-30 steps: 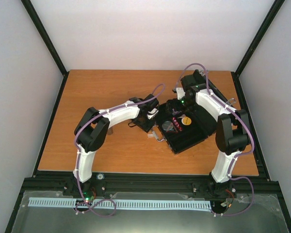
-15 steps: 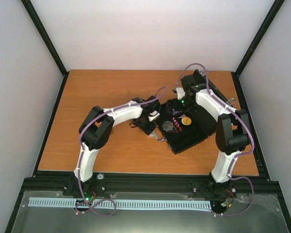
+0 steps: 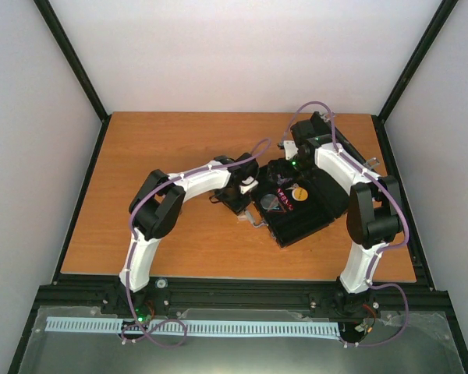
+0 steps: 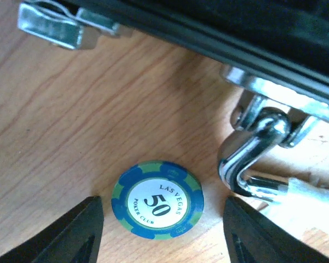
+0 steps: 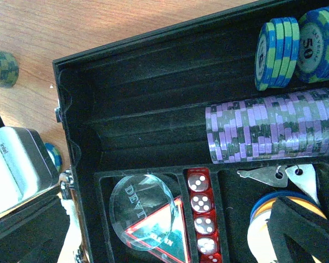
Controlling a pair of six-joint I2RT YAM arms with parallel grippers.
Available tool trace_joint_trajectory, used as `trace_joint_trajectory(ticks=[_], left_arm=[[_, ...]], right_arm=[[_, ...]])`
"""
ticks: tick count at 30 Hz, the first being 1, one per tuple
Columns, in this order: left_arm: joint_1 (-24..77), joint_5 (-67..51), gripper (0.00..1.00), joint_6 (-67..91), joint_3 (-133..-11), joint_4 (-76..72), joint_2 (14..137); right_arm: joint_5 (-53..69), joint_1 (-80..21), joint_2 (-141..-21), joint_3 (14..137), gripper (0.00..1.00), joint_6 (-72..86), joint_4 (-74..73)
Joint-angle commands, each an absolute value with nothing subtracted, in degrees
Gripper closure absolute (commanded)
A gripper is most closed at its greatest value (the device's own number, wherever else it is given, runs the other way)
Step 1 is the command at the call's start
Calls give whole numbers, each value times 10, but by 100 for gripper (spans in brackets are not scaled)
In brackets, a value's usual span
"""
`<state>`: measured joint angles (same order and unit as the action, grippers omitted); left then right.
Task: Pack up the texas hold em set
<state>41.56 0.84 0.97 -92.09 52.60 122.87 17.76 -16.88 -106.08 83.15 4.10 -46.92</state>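
The black case lies open at the table's right middle. In the right wrist view it holds a purple chip row, blue-green chips, red dice, a clear dealer disc and a yellow and blue disc. A blue-green 50 chip lies flat on the wood beside the case's silver handle. My left gripper is open and low, with one finger on each side of that chip, not touching it. My right gripper is open above the dice and disc compartments.
A small green chip stack stands on the wood outside the case's far corner. A silver latch sticks out from the case edge close to my left gripper. Keys lie inside the case. The table's left half is bare wood.
My left arm's elbow has shifted slightly to the right while its gripper stayed by the case's left edge. The right arm has not moved.
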Motion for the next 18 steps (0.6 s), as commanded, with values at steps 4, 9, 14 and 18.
trace_joint_trajectory(ticks=[4, 9, 14, 18], left_arm=[[413, 7, 48, -3, -920, 529, 1239], [411, 22, 61, -3, -915, 527, 1233], [410, 39, 62, 0, -912, 527, 1223], [408, 52, 61, 1, -918, 536, 1203]], right_arm=[[184, -164, -1054, 836, 0, 37, -466], [182, -164, -1052, 831, 0, 37, -464], [182, -164, -1051, 830, 0, 37, -464], [182, -164, -1050, 830, 0, 38, -464]])
